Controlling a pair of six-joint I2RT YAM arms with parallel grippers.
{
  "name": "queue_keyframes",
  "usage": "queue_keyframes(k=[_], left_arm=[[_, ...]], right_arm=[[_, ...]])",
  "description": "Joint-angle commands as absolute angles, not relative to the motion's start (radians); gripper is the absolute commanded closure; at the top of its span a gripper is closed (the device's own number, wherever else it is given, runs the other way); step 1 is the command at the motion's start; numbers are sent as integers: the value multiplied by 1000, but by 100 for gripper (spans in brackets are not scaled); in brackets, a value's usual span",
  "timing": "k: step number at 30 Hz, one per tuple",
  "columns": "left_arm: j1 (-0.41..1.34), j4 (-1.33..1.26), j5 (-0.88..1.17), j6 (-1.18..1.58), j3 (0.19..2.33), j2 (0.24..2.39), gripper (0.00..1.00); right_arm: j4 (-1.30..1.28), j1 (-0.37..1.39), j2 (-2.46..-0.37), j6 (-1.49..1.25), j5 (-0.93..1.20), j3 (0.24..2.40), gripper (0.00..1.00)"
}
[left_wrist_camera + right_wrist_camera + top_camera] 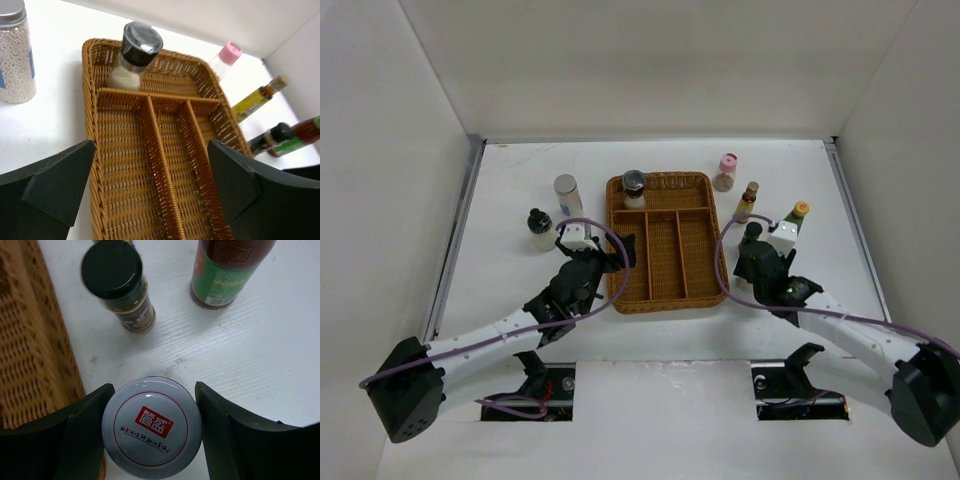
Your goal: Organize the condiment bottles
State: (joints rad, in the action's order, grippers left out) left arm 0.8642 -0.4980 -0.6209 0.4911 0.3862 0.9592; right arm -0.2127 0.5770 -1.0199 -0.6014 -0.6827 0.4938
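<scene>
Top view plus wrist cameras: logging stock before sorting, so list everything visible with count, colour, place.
wicker tray: one, brown, centre.
grinder: one, black cap, tray's far compartment.
bead jar: one, grey cap, left of tray.
small bottle: one, black cap, left of tray, nearer.
pink-capped bottle: one, right of tray, far.
yellow-labelled bottle: one, right of tray.
green-labelled bottle: one, yellow cap, furthest right.
black-lidded jar: one, beside tray's right edge.
white-lidded jar: one, right of tray, nearest.
left gripper: black, open, over tray.
right gripper: black, fingers flanking white-lidded jar.
</scene>
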Motion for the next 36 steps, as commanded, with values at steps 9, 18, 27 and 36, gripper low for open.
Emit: queue_keyframes(k=[9, 18, 27, 36], left_arm=[[734, -718, -537, 525, 224, 862, 3], [705, -712, -545, 543, 172, 787, 3], [700, -709, -532, 554, 170, 782, 3], [699, -710, -509, 563, 173, 790, 4]], right_arm=[[32, 728, -1164, -339, -625, 998, 57], [97, 621, -1762, -272, -428, 1521, 57], [15, 619, -1993, -299, -422, 1675, 49], [-67, 624, -2042, -334, -405, 1648, 30]])
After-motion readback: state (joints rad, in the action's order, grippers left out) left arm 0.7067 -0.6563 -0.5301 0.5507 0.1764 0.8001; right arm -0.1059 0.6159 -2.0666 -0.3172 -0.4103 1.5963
